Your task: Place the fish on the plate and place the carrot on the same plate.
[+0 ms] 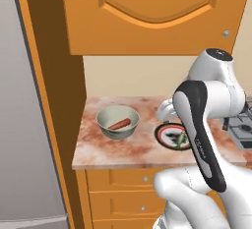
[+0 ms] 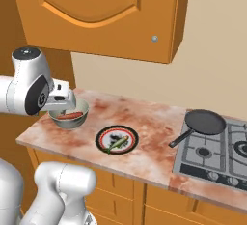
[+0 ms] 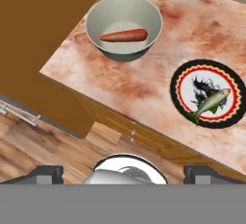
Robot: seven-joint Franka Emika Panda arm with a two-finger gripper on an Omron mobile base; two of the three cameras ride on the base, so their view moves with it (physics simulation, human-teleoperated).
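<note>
Fish (image 3: 211, 102) lying on the plate (image 3: 210, 67), carrot (image 3: 123, 36) in the grey-green bowl (image 3: 96, 16) beside it, gripper (image 3: 123, 171) apparently high above the counter (image 3: 144, 83), jaws spread wide, empty.

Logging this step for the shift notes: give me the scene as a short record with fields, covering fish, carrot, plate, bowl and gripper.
fish: lies on the plate, on its white centre
plate: on the counter, right of the bowl in the hand view
carrot: lies inside the bowl, not on the plate
bowl: grey-green, near the counter's left end
gripper: open, empty, raised above the counter near the bowl
frying pan: black, on the stove at the right
task state: fish placed; carrot not yet moved
</note>
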